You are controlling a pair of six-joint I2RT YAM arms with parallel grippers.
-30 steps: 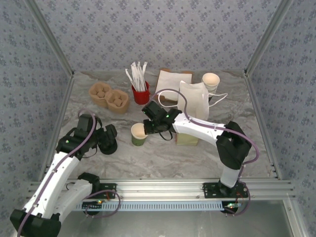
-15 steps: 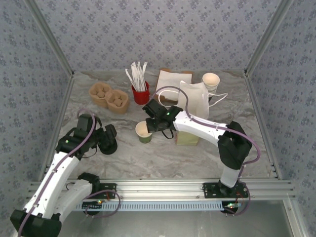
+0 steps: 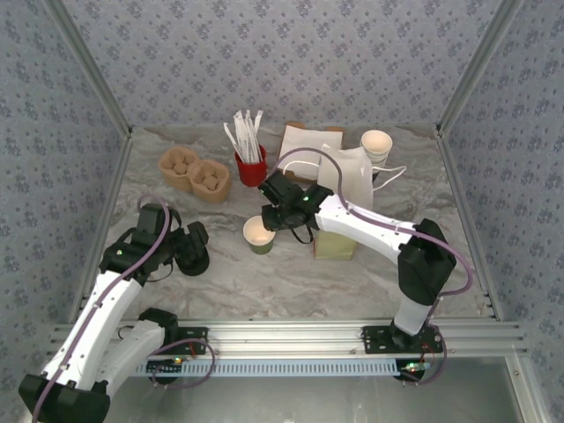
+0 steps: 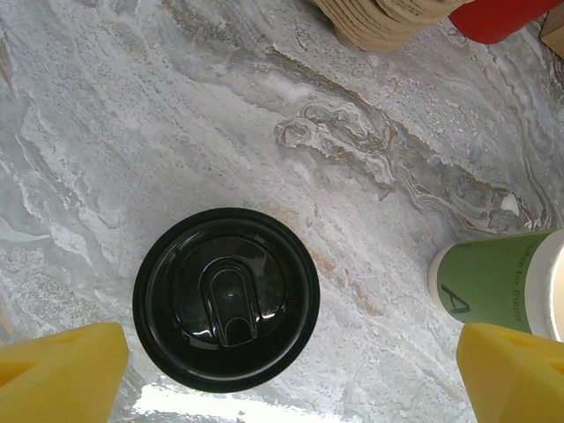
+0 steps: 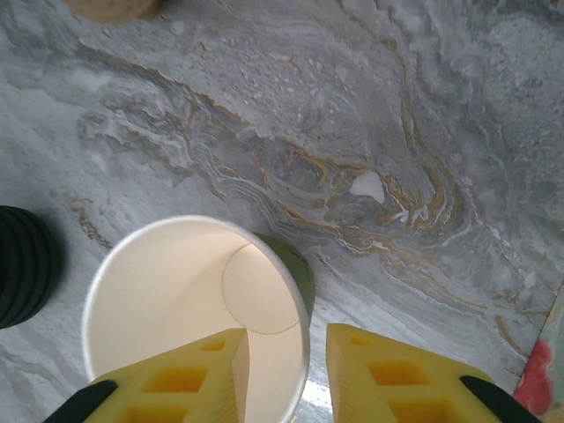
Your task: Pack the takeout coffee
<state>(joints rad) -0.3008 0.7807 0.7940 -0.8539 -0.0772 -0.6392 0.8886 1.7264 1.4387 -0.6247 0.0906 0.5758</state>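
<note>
Right gripper, jaws slightly parted and clamping nothing, straddles the rim of the upright green paper cup, one finger inside, one outside, on the marble table.

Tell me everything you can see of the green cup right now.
The cup is paper, olive green outside with printed lettering, cream inside. It stands upright, empty and lidless on the marble table, beside the black lid. The right gripper straddles its rim, one finger inside, one outside, apparently not pinching.
</note>
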